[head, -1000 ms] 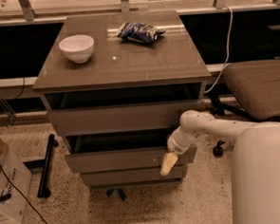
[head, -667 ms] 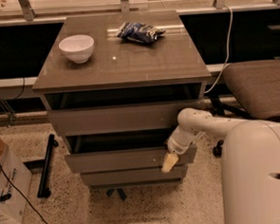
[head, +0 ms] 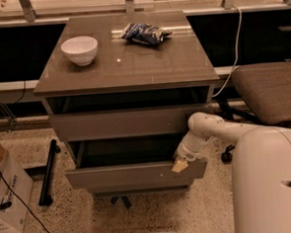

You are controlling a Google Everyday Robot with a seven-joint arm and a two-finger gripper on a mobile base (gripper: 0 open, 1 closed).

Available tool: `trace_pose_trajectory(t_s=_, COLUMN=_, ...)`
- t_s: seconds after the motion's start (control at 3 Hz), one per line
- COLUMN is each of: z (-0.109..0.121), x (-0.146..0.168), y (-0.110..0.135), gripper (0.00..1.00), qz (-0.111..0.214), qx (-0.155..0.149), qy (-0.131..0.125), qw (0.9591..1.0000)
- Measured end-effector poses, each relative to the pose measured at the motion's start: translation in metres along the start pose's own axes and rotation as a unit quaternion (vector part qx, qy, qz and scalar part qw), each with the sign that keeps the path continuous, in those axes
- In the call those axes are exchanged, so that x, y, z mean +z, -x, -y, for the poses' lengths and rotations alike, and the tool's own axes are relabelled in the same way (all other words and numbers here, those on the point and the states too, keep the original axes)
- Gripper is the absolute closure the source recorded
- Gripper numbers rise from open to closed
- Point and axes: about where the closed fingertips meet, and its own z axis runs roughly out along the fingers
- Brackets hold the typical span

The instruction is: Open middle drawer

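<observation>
Further out now, middle drawer (head: 124,174) shows dark inside; tool (head: 179,165) at its front, grip unclear.

My only camera looks steeply down from in front of the cabinet (head: 132,65), fairly near, over my own arm (head: 220,129); the gripper (head: 180,164) sits at the right end of the middle drawer (head: 124,175).

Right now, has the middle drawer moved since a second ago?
Yes. The middle drawer has slid further out, toward the camera, away from the cabinet top; the gripper is at its front's right end.
</observation>
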Motion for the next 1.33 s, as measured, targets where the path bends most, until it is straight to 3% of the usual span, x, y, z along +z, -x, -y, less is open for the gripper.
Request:
trace_pose_trajectory(t_s=0.33, z=-0.022, x=-0.002, y=-0.011, gripper=0.75, qz=-0.001, qx=0.018, qy=0.003, qw=0.9998)
trace_pose_trajectory(t_s=0.67, z=-0.032, x=-0.004, y=-0.015, gripper=0.44, qz=0.001, qx=0.03, qy=0.002, qw=0.9995)
trace_pose_trajectory(t_s=1.0, z=-0.071, x=-0.003, y=-0.031, gripper=0.21, qz=0.003, qx=0.074, qy=0.006, qw=0.9972)
trace_pose_trajectory(t_s=1.33, z=-0.074, x=-0.002, y=-0.032, gripper=0.0, qz=0.004, qx=0.079, qy=0.006, qw=0.9969)
